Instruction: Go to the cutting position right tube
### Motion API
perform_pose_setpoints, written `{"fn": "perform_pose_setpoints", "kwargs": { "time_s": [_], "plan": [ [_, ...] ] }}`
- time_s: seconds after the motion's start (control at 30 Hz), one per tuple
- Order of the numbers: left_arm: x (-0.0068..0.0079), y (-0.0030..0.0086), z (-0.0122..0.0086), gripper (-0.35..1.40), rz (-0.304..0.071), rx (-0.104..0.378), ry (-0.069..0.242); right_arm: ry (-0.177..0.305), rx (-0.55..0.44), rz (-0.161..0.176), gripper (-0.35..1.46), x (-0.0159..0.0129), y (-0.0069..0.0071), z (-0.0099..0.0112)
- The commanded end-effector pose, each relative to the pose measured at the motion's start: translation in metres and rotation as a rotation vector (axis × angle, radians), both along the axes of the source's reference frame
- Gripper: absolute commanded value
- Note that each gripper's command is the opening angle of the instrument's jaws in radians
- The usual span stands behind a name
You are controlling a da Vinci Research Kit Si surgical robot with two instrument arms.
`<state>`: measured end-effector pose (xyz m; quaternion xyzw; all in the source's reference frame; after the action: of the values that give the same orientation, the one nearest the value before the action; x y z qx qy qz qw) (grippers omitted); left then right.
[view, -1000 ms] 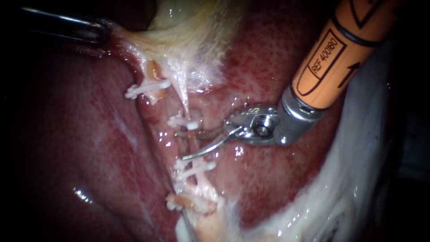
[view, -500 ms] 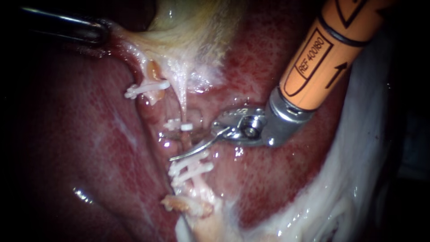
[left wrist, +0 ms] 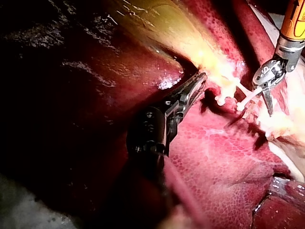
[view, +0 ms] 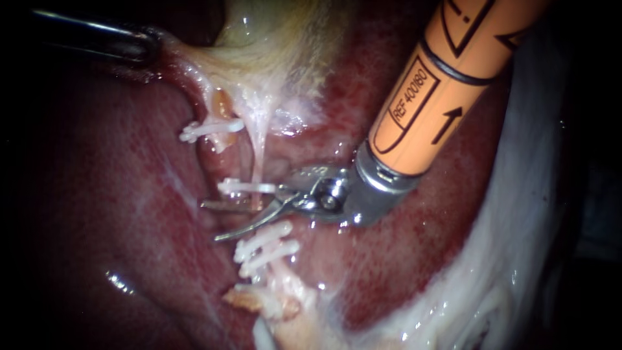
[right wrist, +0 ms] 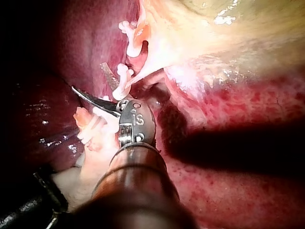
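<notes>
Between clips (view: pixel 246 187), right instrument (view: pixel 214 221) spreads jaws astride the tube (view: pixel 259 162); left instrument (view: pixel 146 45), jaws clamped on gallbladder (view: pixel 259 39).

- Right tube (view: pixel 258 152): a thin strand, pale and glistening above the right instrument (view: pixel 209 221), turning reddish where it is passing the jaws.
- It is running roughly upright and taut, crossing the gap between the open jaws about midway along them. Whether either blade is touching it cannot be told.
- One white clip (view: pixel 243 187) is sitting across it just above the jaws, lying nearly level.
- Two white clips (view: pixel 265 244) are sitting across it just below the jaws, side by side and slightly tilted.
- Below the jaws, past that pair, the tube is ending in ragged pale tissue.
</notes>
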<state>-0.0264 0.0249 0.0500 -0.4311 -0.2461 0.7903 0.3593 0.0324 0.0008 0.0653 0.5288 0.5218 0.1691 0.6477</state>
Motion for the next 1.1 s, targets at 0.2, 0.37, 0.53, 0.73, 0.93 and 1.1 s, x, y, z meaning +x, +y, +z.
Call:
{"fn": "perform_pose_setpoints", "kwargs": {
  "time_s": [0.2, 0.37, 0.53, 0.73, 0.93, 1.1],
  "plan": [
    [0.0, 0.0, 0.0, -0.35, -0.001, 0.0, 0.001, 0.004, -0.016, 0.025, 1.18, 0.0003, 0.0001, 0.0],
    [0.0, 0.0, 0.0, -0.35, -0.001, 0.0, 0.001, 0.006, -0.013, 0.024, 1.23, 0.0001, 0.0002, -0.0006],
    [0.0001, 0.0, 0.0, -0.35, 0.0, 0.0, 0.0, 0.017, 0.001, 0.027, 1.27, -0.0005, 0.0007, -0.0025],
    [0.0001, 0.0, 0.0, -0.35, 0.0, 0.0, 0.0, 0.041, 0.028, 0.037, 1.25, -0.0013, 0.0018, -0.0055],
    [0.0001, 0.0, 0.0, -0.35, 0.0, 0.0, 0.0, 0.045, 0.033, 0.038, 1.23, -0.0014, 0.0021, -0.0061],
    [0.0001, 0.0, 0.0, -0.35, 0.0, 0.0, 0.0, 0.045, 0.032, 0.038, 1.22, -0.0014, 0.002, -0.0059]
  ]
}}
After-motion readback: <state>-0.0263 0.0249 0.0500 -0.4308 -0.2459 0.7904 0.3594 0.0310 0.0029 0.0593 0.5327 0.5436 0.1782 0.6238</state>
